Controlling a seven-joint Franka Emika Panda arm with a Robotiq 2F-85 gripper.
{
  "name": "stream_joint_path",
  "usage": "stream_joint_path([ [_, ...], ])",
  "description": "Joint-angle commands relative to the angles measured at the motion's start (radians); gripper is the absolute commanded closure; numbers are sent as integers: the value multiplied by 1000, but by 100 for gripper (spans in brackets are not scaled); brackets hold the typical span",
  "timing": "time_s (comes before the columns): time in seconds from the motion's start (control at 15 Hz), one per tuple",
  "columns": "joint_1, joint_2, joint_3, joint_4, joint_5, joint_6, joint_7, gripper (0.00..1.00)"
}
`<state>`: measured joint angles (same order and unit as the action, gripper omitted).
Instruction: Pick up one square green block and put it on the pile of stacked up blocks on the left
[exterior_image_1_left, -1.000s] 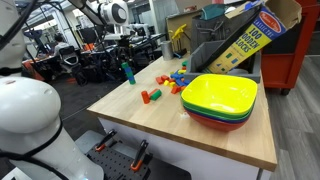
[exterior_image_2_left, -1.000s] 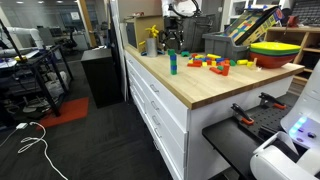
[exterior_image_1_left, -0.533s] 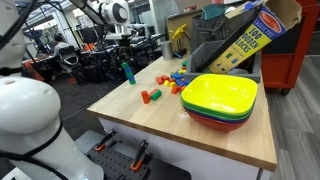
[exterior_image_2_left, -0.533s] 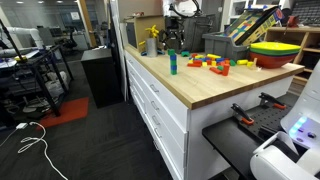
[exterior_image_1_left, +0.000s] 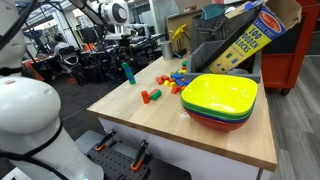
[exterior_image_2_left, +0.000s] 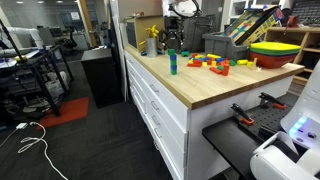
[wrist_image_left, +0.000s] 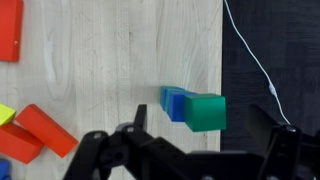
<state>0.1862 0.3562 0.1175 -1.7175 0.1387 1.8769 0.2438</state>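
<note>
A slim pile of stacked up blocks (exterior_image_1_left: 127, 72) (exterior_image_2_left: 172, 64) stands near the table's edge. From above, the wrist view shows blue blocks (wrist_image_left: 172, 102) with a square green block (wrist_image_left: 206, 112) on top. My gripper (wrist_image_left: 205, 122) hangs straight above the pile, open, its dark fingers (wrist_image_left: 137, 122) standing wide to either side of the green block without touching it. In both exterior views the gripper (exterior_image_1_left: 125, 47) (exterior_image_2_left: 172, 42) sits just over the pile's top.
A jumble of multicoloured blocks (exterior_image_1_left: 172, 78) (exterior_image_2_left: 215, 63) lies mid-table, with red blocks (exterior_image_1_left: 150, 96) (wrist_image_left: 45, 130) nearer the pile. Stacked yellow, green and red bowls (exterior_image_1_left: 220, 98) (exterior_image_2_left: 275, 50) stand beyond. The table edge (wrist_image_left: 221, 60) runs right beside the pile.
</note>
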Motion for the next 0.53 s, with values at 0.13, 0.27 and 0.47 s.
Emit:
stream_joint_path([
  [0.13, 9, -4, -4, 0, -14, 6, 27, 0],
  [0.27, 11, -3, -4, -2, -18, 9, 29, 0],
  [0.47, 14, -3, -6, -6, -26, 12, 33, 0],
])
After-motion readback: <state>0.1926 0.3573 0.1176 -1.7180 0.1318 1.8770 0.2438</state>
